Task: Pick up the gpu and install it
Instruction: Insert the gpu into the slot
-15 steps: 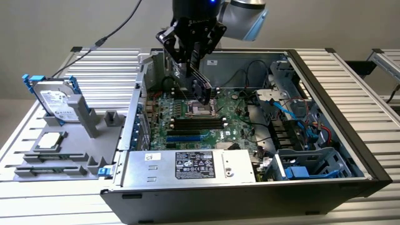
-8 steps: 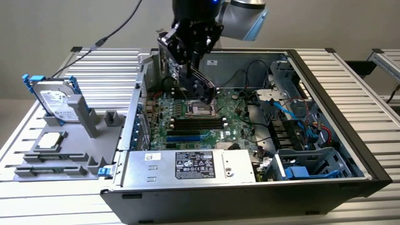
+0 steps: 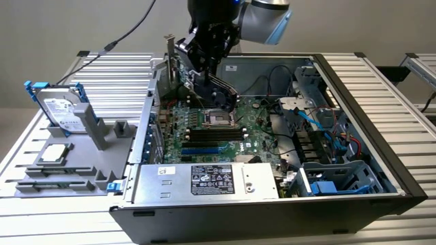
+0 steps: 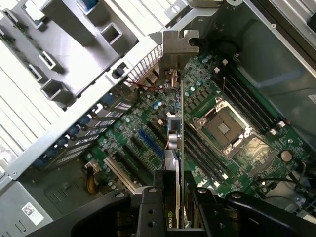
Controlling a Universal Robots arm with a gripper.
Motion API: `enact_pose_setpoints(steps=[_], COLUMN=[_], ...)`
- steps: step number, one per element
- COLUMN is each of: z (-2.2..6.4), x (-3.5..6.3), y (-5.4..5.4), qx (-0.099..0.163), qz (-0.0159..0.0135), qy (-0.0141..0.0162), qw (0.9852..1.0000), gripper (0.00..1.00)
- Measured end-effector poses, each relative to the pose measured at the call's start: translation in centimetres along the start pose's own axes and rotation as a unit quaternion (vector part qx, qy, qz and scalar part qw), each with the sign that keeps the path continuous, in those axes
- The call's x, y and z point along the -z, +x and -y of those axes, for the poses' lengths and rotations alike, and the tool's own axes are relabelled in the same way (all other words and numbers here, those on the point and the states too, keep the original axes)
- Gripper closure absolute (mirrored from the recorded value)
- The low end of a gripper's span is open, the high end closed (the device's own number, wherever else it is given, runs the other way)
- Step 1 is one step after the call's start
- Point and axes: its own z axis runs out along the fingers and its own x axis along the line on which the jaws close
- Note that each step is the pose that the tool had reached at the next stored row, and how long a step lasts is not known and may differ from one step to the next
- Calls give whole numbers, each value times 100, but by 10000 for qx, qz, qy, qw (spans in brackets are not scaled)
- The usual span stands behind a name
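Arm: descends from above into the open computer case [image 3: 272, 219], wrist pointing almost straight down.

Gripper [image 3: 204, 76]: fingers [image 4: 150, 207] pressed against both faces of the gpu [image 4: 173, 148], pinching it.

Gpu: held on edge over the motherboard [image 3: 204, 135] expansion slots, silver bracket toward the rear wall. Whether it touches a slot cannot be told.

Writing: black-and-white label [image 3: 211, 179] on the power supply [image 3: 259, 184], print illegible. White code sticker [image 4: 30, 213] on the case, unreadable.

Case contents: motherboard, bare processor socket [image 4: 224, 128], power supply, cables.

Grey fixture [image 3: 102, 153], on the exterior view's left: hard drive [image 3: 61, 109] upright in a blue frame, and processor chip [image 3: 54, 152] lying flat.
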Motion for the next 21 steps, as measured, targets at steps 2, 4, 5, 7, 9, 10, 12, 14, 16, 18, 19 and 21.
enact_pose_setpoints(steps=[2, 4, 5, 7, 9, 10, 12, 14, 16, 18, 19, 21], z=[0, 0, 0, 0, 0, 0, 1, 1, 1, 1, 1, 1], x=[-2, -2, -2, -3, -4, -5, -6, -6, -7, -7, -7, -8], y=[0, 0, 0, 0, 0, 0, 0, 0, 0, 0, 0, 0], qx=[179, 363, 454, 632, 811, 909, 1087, 1267, 1445, 1623, 1710, 1895], qz=[-13, -26, -32, -45, -57, -64, -77, -90, -102, -115, -121, -134], qy=[7, 15, 19, 26, 33, 37, 45, 52, 60, 67, 70, 78], qw=[9998, 9993, 9990, 9980, 9967, 9958, 9940, 9919, 9894, 9867, 9852, 9818], gripper=[73, 73, 73, 73, 73, 73, 73, 73, 73, 73, 73, 73])
